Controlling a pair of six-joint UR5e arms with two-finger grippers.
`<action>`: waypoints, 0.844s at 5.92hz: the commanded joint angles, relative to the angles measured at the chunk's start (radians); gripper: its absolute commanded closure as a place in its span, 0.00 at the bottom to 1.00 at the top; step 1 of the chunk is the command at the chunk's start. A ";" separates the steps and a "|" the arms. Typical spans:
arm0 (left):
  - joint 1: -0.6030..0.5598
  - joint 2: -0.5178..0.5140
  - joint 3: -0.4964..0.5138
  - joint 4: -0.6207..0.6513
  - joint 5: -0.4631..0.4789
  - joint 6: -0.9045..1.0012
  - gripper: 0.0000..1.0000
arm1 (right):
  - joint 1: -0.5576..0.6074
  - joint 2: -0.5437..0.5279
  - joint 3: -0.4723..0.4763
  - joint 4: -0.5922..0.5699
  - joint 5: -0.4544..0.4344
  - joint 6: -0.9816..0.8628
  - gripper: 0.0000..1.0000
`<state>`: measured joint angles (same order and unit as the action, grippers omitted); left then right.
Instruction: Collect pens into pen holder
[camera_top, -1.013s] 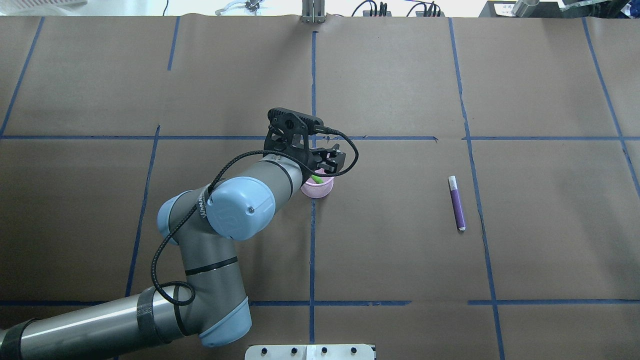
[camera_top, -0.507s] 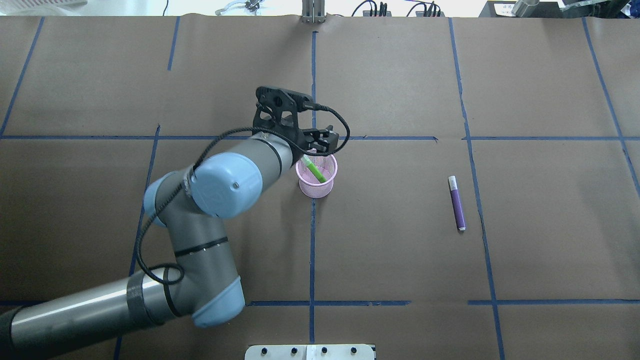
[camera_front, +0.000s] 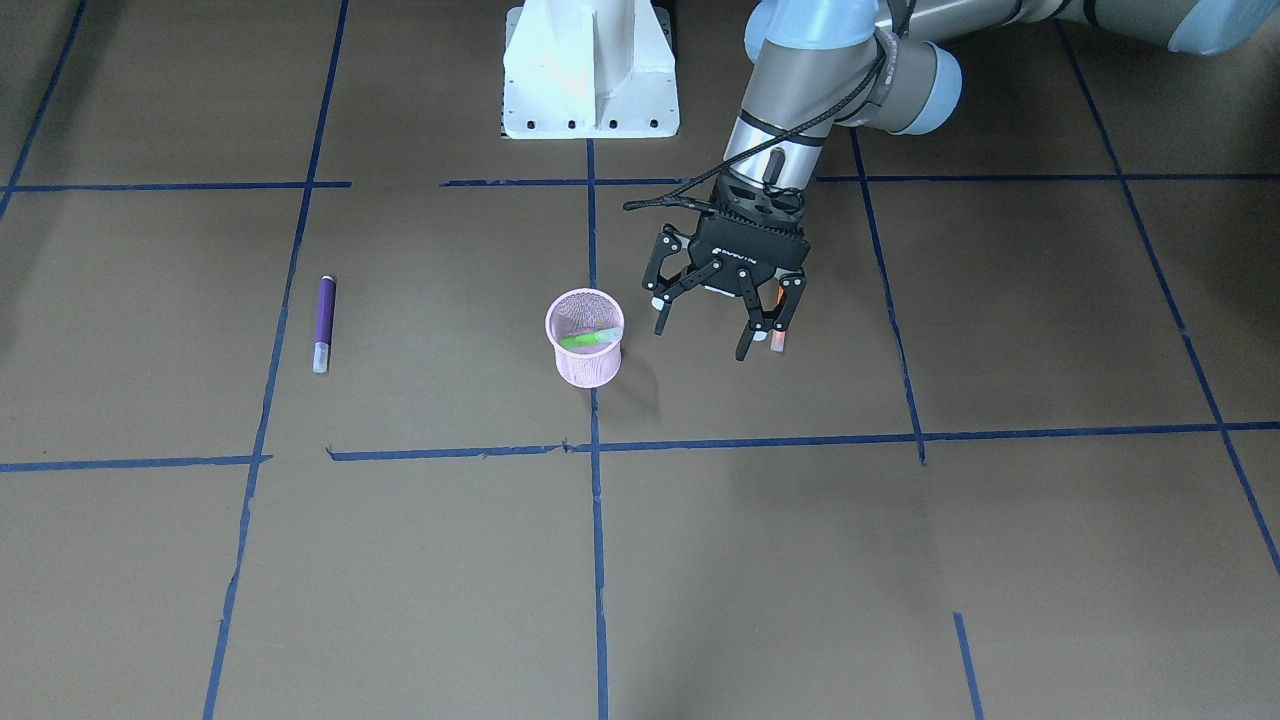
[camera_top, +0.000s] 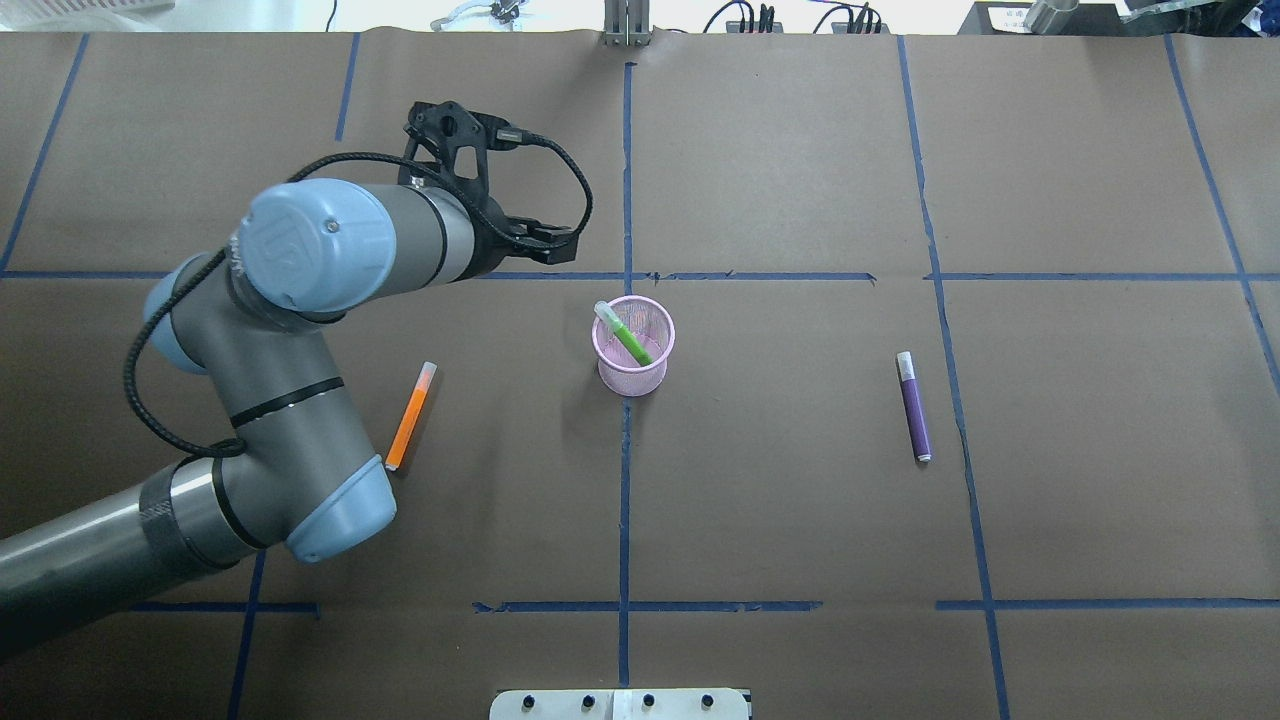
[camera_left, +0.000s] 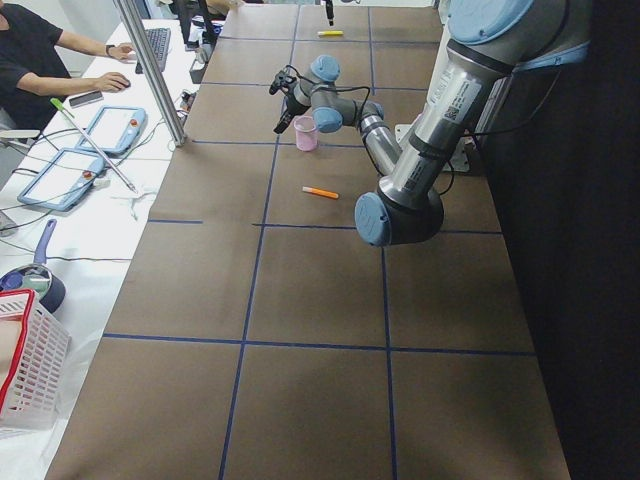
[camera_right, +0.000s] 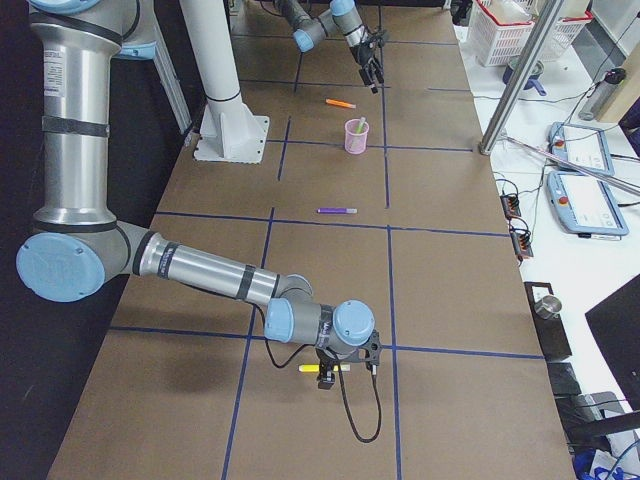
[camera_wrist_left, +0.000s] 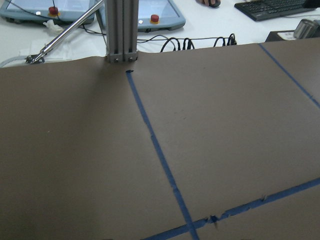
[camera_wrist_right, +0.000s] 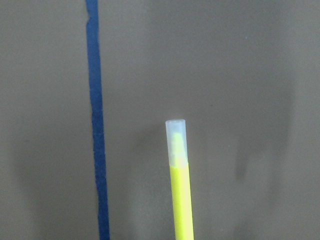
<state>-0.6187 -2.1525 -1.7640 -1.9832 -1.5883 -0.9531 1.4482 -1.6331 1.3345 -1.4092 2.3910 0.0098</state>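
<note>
- My left gripper (camera_front: 712, 335) hangs above the table (camera_top: 800, 500) with its fingers spread wide and nothing between them.
- It sits near the pen holder (camera_front: 585, 372), on the robot's left and far side of it, not touching.
- The pen holder stands upright on a blue tape line near the table's middle.
- The green pen (camera_top: 627, 337) is inside the holder. It leans, with its pale cap end up at the rim on the robot's left side.
- The orange pen (camera_top: 411, 415) lies flat on the paper, well apart from the holder on the robot's left. In the overhead view its near end is just beside the left arm's blue joint cap.
- The purple pen (camera_top: 913, 405) lies flat, well apart from the holder on the robot's right. It is just beside a blue tape line, pale cap end pointing away from the robot.
- My right gripper (camera_right: 338, 358) is low over the table's right end, far from the holder. Its fingers are apart.
- A yellow pen (camera_wrist_right: 180, 190) shows in the right wrist view, pale cap end up, near a tape line. It is not held, just lying there.
- The left wrist view shows paper, crossing tape and a metal post (camera_wrist_left: 120, 30) at the far edge, with cables, a keyboard and blue devices beyond.
</note>
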 joint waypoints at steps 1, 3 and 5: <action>-0.003 0.003 -0.003 0.004 -0.006 -0.001 0.10 | -0.002 0.096 -0.113 0.003 -0.001 0.013 0.06; -0.001 0.003 -0.005 0.004 -0.006 -0.003 0.10 | -0.032 0.148 -0.190 0.004 0.000 0.013 0.10; -0.001 0.005 -0.003 0.000 -0.006 -0.001 0.10 | -0.038 0.148 -0.216 0.003 0.002 0.013 0.14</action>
<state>-0.6199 -2.1480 -1.7675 -1.9817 -1.5938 -0.9551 1.4117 -1.4865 1.1345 -1.4064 2.3925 0.0230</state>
